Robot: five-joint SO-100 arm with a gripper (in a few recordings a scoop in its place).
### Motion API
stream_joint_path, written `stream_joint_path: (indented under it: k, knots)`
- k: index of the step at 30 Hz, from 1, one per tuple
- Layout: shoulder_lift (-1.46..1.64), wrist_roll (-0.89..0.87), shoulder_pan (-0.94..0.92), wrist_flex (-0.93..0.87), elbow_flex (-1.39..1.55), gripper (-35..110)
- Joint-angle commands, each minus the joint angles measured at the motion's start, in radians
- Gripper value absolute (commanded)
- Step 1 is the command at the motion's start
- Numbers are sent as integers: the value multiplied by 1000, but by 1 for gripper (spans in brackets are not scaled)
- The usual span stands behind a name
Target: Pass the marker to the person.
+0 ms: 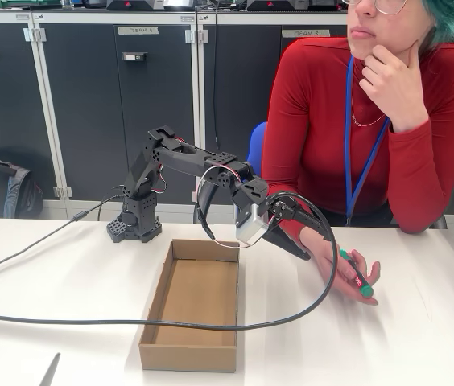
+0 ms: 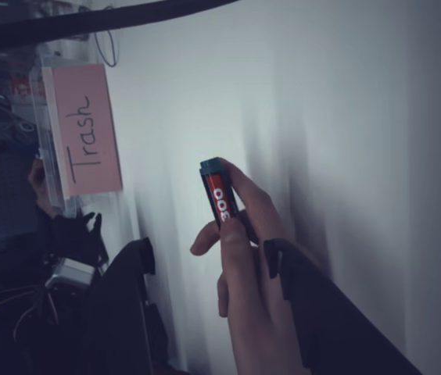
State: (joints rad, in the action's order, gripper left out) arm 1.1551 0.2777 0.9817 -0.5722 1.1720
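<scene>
**Green-capped marker in the person's hand, my pincer just beside it**

Red and green, the marker (image 1: pixel 356 276) lies in the hand (image 1: pixel 344 269) of the person (image 1: pixel 372 121) seated behind the white table (image 1: pixel 420 338). In the fixed view that hand is held above the tabletop to the right of the cardboard box (image 1: pixel 195 301), the marker slanting across its fingers with the green end pointing down and right. My wrist view shows the marker (image 2: pixel 219 195) upright between thumb and fingers (image 2: pixel 244 258); its red label carries white print that reads something like "300", turned on its side. I can make out no brand name.

My pincer (image 1: pixel 295 241) hangs just left of the hand in the fixed view, low over the table. In the wrist view my two dark fingers (image 2: pixel 314 312) stand apart, one on each side of the person's hand, and they hold nothing. The marker is out beyond their tips.

A pink card (image 2: pixel 87 129) at the left of the wrist view bears the handwritten word "Trash". On the dark cabinets (image 1: pixel 130 104) behind the table sit small labels, one seeming to read "TEAM 4", the print too small to be sure. A black cable (image 1: pixel 90 320) runs across the table and over the box.
</scene>
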Motion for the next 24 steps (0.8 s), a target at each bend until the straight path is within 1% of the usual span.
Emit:
stream_joint_path:
  k: [1,15,24]
  knots:
    - [107,0,-12,3,11,31]
    - [222,8,-5,26,123,31]
    - [256,3,2,0,130,31]
